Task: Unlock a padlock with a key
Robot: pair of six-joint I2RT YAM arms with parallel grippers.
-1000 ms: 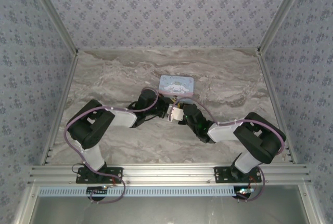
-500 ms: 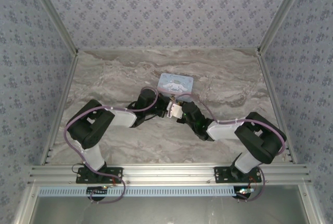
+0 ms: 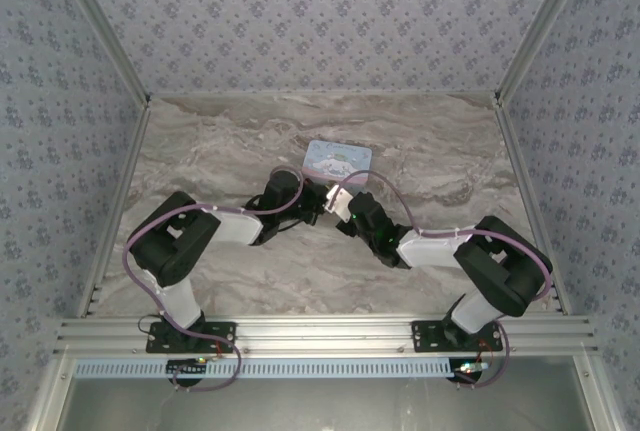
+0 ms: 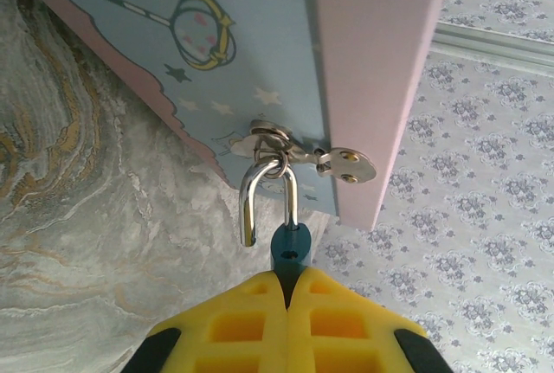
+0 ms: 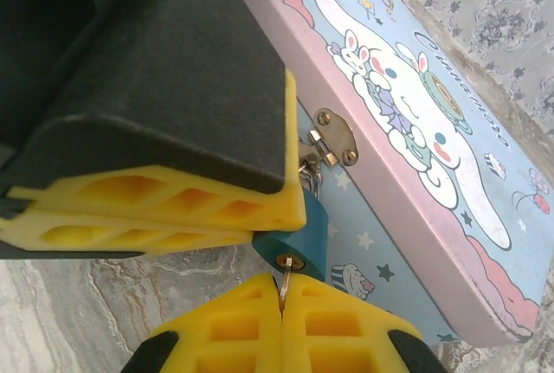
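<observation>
One padlock point(image 5: 303, 231), one key point(image 5: 283, 284), one tin point(image 5: 433, 174)

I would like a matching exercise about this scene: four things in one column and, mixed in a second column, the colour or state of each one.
1 padlock
2 key
3 box
4 shackle

A silver, hooked through the box's clasp
B teal, clamped by the left gripper
C light blue with pink edges
D in the keyhole, pinched by the right gripper

Pairs: 1-B, 2-D, 3-C, 4-A
</observation>
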